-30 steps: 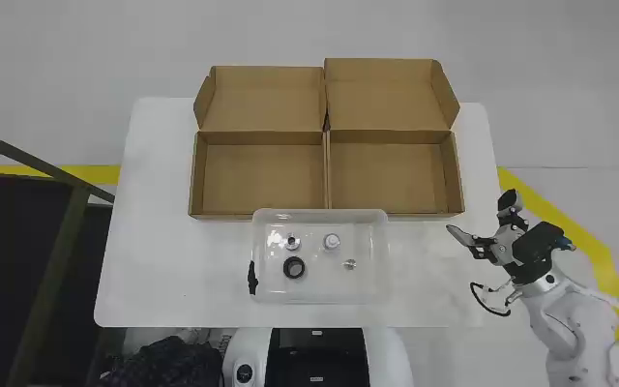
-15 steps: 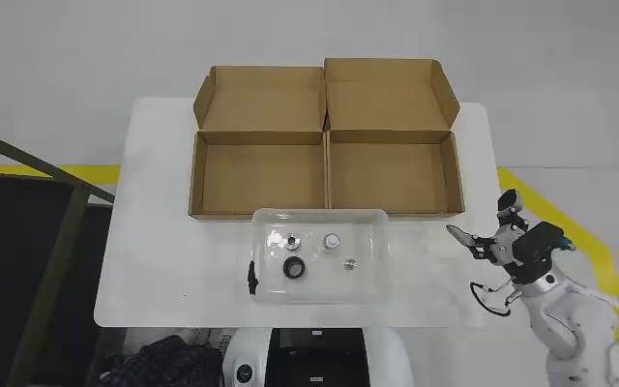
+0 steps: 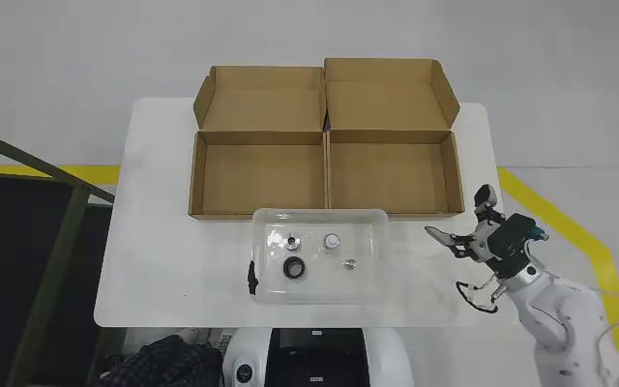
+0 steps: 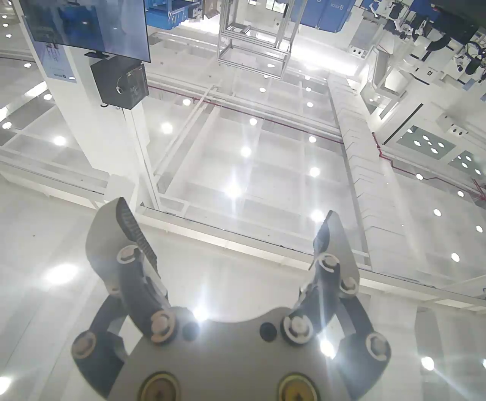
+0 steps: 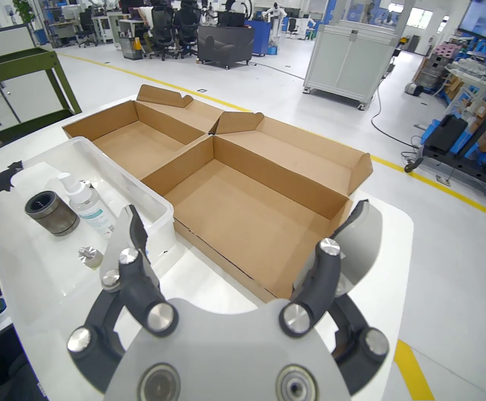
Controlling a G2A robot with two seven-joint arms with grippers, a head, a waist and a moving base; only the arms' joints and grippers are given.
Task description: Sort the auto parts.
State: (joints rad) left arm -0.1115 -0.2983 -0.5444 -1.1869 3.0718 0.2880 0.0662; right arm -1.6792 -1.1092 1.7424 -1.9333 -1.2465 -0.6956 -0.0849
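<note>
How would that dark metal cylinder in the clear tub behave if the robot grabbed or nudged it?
The dark cylinder looks like thick metal, so probably stiff and heavy for its size. It stands on its flat end in the clear tub; knocked over, it would likely roll.

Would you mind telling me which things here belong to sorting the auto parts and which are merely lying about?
For the job: clear bin; black cylinder; small bottle; small metal part; second metal part; one cardboard box; other cardboard box; open right gripper.

Lying about: green rack; office chairs; white cabinet.
</note>
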